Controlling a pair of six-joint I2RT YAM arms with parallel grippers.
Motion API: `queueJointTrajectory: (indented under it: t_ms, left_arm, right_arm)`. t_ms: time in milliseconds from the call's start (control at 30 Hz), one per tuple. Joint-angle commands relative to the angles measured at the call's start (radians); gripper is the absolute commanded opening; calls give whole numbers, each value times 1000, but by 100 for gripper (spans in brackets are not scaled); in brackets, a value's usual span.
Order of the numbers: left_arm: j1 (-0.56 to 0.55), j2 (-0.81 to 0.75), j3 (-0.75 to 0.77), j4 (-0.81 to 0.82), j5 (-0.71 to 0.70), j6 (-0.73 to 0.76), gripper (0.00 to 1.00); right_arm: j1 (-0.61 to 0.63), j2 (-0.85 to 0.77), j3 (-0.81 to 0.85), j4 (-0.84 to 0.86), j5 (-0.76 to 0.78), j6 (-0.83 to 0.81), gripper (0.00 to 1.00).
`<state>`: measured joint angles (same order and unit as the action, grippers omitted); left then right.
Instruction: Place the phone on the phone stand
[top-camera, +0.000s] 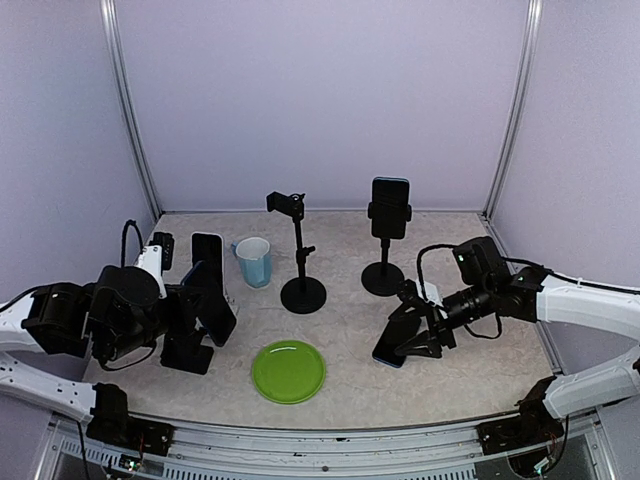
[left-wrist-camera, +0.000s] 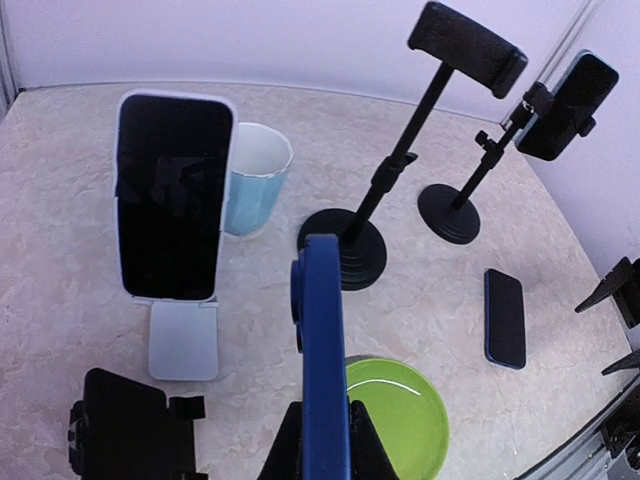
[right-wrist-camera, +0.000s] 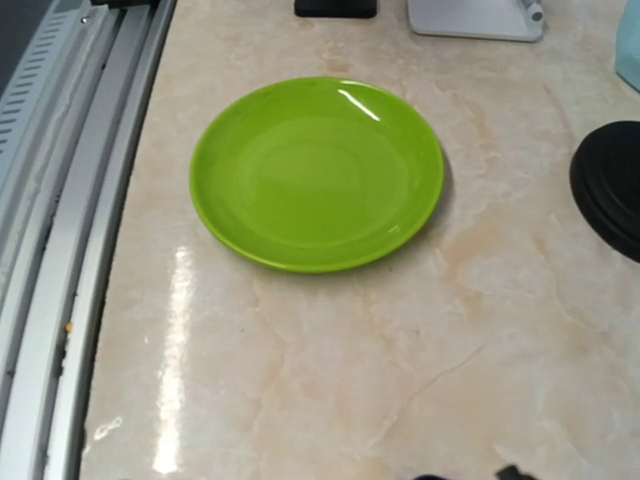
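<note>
The left gripper (left-wrist-camera: 322, 445) is closed on a blue phone (left-wrist-camera: 320, 330), which it holds upright and edge-on above the near-left part of the worktop (top-camera: 350, 325). Behind it, by the left edge, a white stand (left-wrist-camera: 183, 340) carries a phone in a white case (left-wrist-camera: 175, 195). A low black holder (left-wrist-camera: 125, 425) sits near the near-left corner and is cut off in the left wrist view. A light blue cup (top-camera: 254, 261) stands just beside the white stand.

In the middle is a black phone stand (top-camera: 302, 262) with a bare clamp. To its right, nearer the far edge, a second black stand (top-camera: 385, 250) grips a phone. Open surface lies between these two bases and the green plate (top-camera: 288, 371) by the near edge.

The right gripper (top-camera: 418, 338) has its jaws wide apart, well above the right side, with a dark phone (left-wrist-camera: 505, 318) lying flat below. No finger touches it. The right wrist view shows almost nothing of its own fingers.
</note>
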<state>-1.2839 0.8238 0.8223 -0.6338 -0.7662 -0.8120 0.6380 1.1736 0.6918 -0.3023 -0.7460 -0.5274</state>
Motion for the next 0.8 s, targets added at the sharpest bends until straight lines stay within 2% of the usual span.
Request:
queueJointTrajectory:
  t_ms: [0,200,367,533,767]
  left_arm:
    - [22,-50,-2,-141,-60,-144,0]
    - [90,-91,-2,-241,-76,-231,0]
    - [158,-128,-19,-232,-73,-155,0]
    - [227,-160,-66,-132,-40,-16,0]
    - [284,-169,-141,-48,25,77,2]
  right_arm:
    - [-8,7,-8,21,17,-16,77]
    - [-8,9,-6,14,14,-29,78]
    - [-8,16,-4,10,11,-28,78]
    - [-8,23,-3,9,12,-29,78]
    - [-8,25,-6,8,14,-37,78]
